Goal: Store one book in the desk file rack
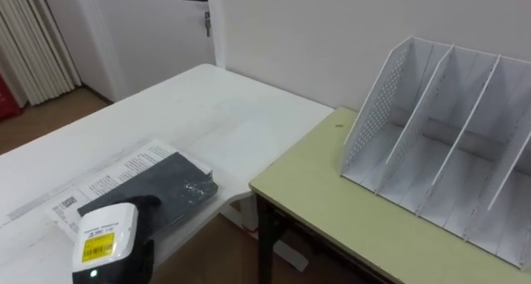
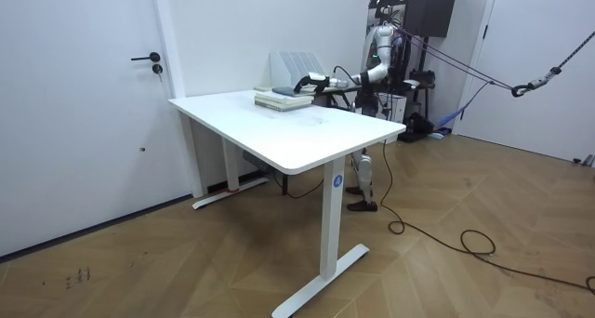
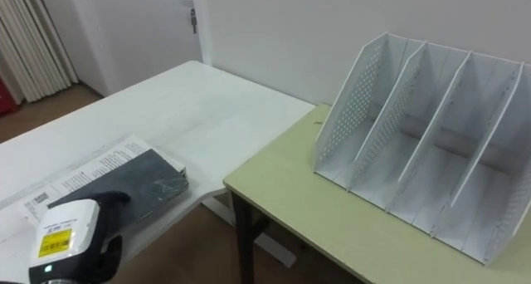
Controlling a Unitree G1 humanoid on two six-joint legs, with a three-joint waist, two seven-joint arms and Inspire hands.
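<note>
My left hand (image 1: 137, 203) lies on the near end of the dark book (image 1: 184, 187). I cannot tell if the fingers grasp it, because they are dark against the dark cover. The book lies flat on a white printed book (image 1: 124, 169), at the edge of the white table (image 1: 216, 110). Its long axis runs away from me to the right, toward the green desk (image 1: 332, 201), where the file rack (image 1: 440, 143) stands upright.
</note>
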